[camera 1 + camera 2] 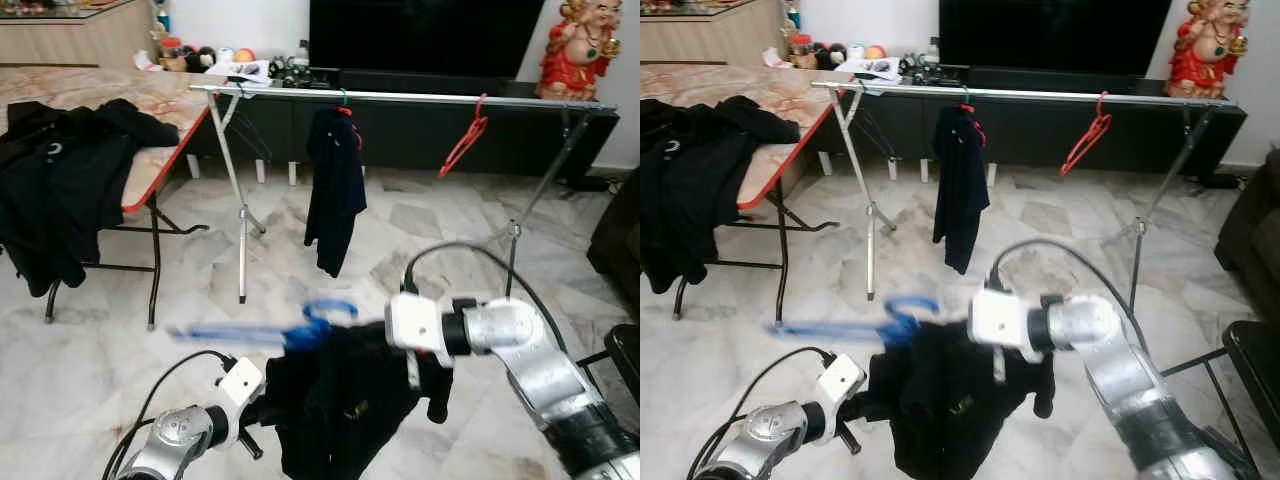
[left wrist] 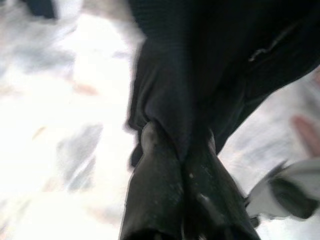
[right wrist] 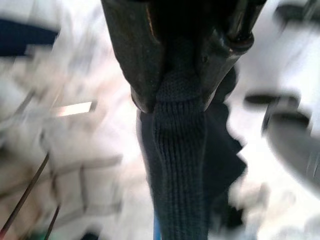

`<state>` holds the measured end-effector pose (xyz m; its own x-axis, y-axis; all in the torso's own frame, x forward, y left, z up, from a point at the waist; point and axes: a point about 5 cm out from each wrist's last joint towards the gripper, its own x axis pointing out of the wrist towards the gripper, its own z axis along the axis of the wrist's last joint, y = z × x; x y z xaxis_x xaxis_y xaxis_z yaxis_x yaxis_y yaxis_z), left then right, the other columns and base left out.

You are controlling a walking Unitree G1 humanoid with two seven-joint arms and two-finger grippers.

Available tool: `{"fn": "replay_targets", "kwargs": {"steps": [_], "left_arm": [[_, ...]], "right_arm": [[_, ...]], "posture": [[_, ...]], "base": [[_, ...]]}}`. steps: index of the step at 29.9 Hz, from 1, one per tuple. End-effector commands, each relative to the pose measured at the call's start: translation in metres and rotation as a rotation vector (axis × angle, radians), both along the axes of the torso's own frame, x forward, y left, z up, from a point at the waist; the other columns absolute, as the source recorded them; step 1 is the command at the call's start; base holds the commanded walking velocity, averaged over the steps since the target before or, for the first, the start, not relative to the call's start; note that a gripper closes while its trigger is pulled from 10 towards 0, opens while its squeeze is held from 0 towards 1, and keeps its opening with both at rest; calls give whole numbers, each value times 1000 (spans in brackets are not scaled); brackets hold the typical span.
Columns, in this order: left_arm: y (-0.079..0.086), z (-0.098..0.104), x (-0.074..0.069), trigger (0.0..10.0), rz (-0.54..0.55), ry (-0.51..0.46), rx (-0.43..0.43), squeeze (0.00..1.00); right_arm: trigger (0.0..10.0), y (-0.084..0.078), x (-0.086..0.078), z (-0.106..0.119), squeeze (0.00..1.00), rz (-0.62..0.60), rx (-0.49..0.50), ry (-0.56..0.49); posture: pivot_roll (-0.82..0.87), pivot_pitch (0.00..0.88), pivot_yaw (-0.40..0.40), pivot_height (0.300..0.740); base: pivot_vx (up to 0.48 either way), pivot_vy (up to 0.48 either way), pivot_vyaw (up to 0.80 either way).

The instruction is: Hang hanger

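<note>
A black garment [image 1: 335,405] hangs in front of me from my grippers, only partly on a blue hanger [image 1: 262,332], whose hook [image 1: 330,310] points up; the hanger is blurred. My left gripper [image 2: 176,150] is shut on a fold of the garment's left side. My right gripper [image 3: 177,97] is shut on the dark knit fabric at the garment's right shoulder. Farther off stands a silver clothes rail [image 1: 420,97] on thin legs. A dark navy garment [image 1: 333,190] hangs from it near the middle, and an empty red hanger [image 1: 465,137] hangs to its right.
A folding table [image 1: 165,100] with a heap of black clothes [image 1: 60,175] stands at the left. Behind the rail are a dark TV cabinet [image 1: 420,130] and a red figurine [image 1: 580,45]. A dark seat edge [image 1: 625,355] is at the right. The marble floor [image 1: 200,260] lies between me and the rail.
</note>
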<state>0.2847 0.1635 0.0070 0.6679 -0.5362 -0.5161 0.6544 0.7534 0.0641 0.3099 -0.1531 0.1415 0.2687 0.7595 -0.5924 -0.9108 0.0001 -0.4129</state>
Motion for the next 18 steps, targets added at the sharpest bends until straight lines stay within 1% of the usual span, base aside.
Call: {"fn": "replay_targets", "kwargs": {"steps": [1,2,3,4,5,7,9,10,12,13,15,16,18], "left_arm": [[12,-6,-2,0,48,24,88,0],[14,-7,-3,0,55,26,100,0],[17,-9,-4,0,69,39,120,0],[17,-9,-4,0,69,39,120,0],[21,-12,-6,0,95,47,153,0],[23,-12,-6,0,104,41,176,0],[26,-13,-6,0,118,49,196,0],[26,-14,-6,0,120,51,199,0],[26,-14,-6,0,111,59,210,0],[26,-14,-6,0,110,59,214,0],[28,-14,-5,0,108,52,240,0],[28,-14,-5,0,108,52,240,0],[30,-13,-4,0,117,51,241,0]], "right_arm": [[0,-13,-2,-3,0,-36,-6,11],[0,-16,-3,-3,0,-49,3,15],[0,-22,-5,-4,0,-61,-3,26],[0,-22,-5,-4,0,-61,-3,26],[0,-34,-14,-9,0,-62,-23,60],[0,-41,-20,-11,0,-66,-25,83],[0,-50,-29,-13,0,-58,-18,137],[0,-52,-31,-14,0,-54,-19,144],[0,-60,-39,-17,0,-36,-16,214],[0,-63,-42,-19,0,-28,-38,234],[0,-75,-48,-26,0,-17,-142,280],[0,-75,-48,-26,0,-17,-142,280],[0,-90,-52,-36,0,-34,-286,289]], "posture": [[59,40,-15,740],[59,40,-15,740],[61,42,-16,740],[61,42,-16,740],[59,43,-15,740],[59,43,-15,740],[45,47,-9,740],[45,47,-9,740],[46,48,-7,740],[46,48,-7,740],[51,49,-9,740],[51,49,-9,740],[52,50,-9,740]], "base": [[0,0,0],[0,0,0],[0,0,0],[0,0,0],[0,0,0],[0,0,0],[0,0,0],[0,0,0],[0,0,0],[0,0,0],[0,0,0],[0,0,0],[0,0,0]]}}
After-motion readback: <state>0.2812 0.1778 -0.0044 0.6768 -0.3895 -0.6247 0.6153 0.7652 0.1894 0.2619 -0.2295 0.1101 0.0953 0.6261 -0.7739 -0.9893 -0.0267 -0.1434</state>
